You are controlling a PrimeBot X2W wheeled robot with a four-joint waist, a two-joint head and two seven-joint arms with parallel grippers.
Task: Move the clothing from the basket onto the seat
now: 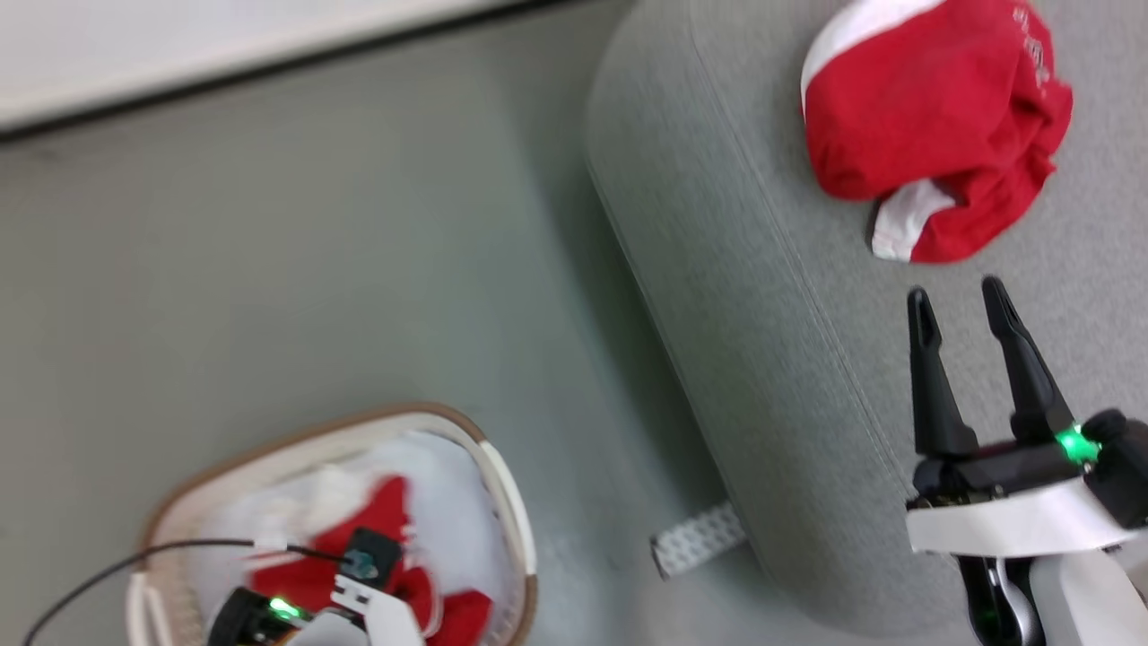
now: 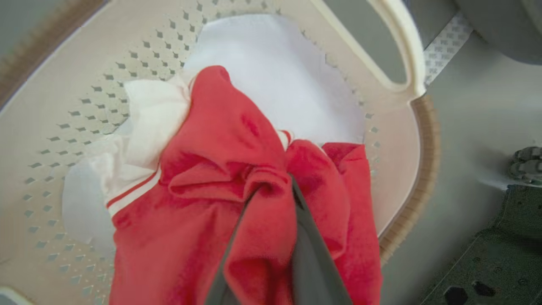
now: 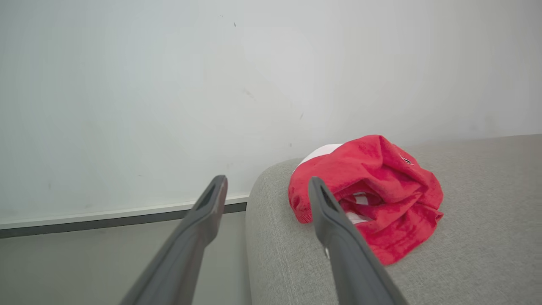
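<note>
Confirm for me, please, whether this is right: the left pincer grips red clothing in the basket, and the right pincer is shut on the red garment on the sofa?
Not quite. The right pincer is open and holds nothing; the red garment lies free on the sofa beyond its tips, as the right wrist view shows. The left pincer does grip red clothing in the basket.

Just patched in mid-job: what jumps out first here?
A crumpled red-and-white sports garment lies on the light-grey fabric sofa, just beyond the right gripper, jaws open. Another red garment sits in the white perforated plastic basket, a fold pinched in the jaws of the left gripper.
</note>
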